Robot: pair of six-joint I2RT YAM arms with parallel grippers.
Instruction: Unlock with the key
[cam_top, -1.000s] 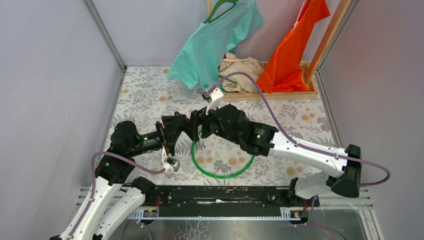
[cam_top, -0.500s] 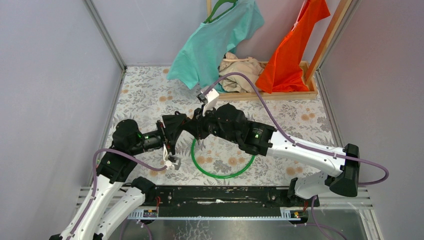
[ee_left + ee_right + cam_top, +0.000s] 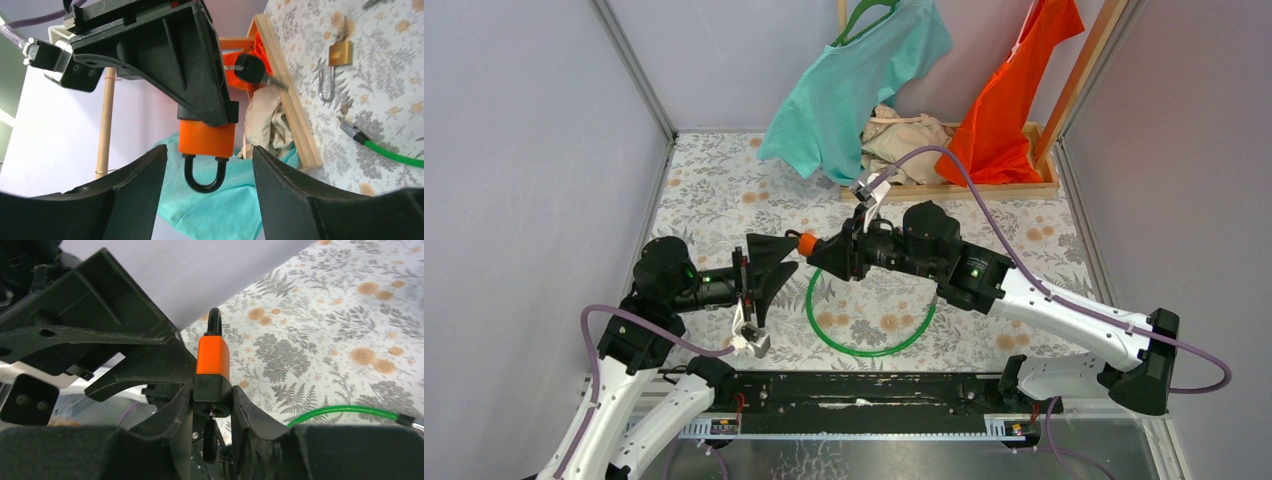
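Observation:
An orange padlock (image 3: 807,243) with a black base hangs in the air between the two arms. My right gripper (image 3: 212,390) is shut on that black base, and the orange body (image 3: 213,356) and black shackle (image 3: 215,322) stick out past its fingers. The black-headed key (image 3: 210,440) sits in the keyhole under the base, between the fingers. In the left wrist view the padlock (image 3: 206,137) shows both shackle legs seated in the body, and the key (image 3: 249,68) is behind it. My left gripper (image 3: 209,165) stands open around the shackle without touching it. From above, it (image 3: 774,262) faces the right gripper (image 3: 824,250).
A brass padlock (image 3: 340,52) lies on the floral tablecloth. A green cable loop (image 3: 869,320) lies below the grippers. At the back, a wooden rack (image 3: 984,190) carries a teal shirt (image 3: 844,90), an orange garment (image 3: 1009,100) and a beige cloth (image 3: 904,135).
My left gripper opened, let go of the padlock and drew back left. The right gripper closed on the padlock and carried it a little to the right.

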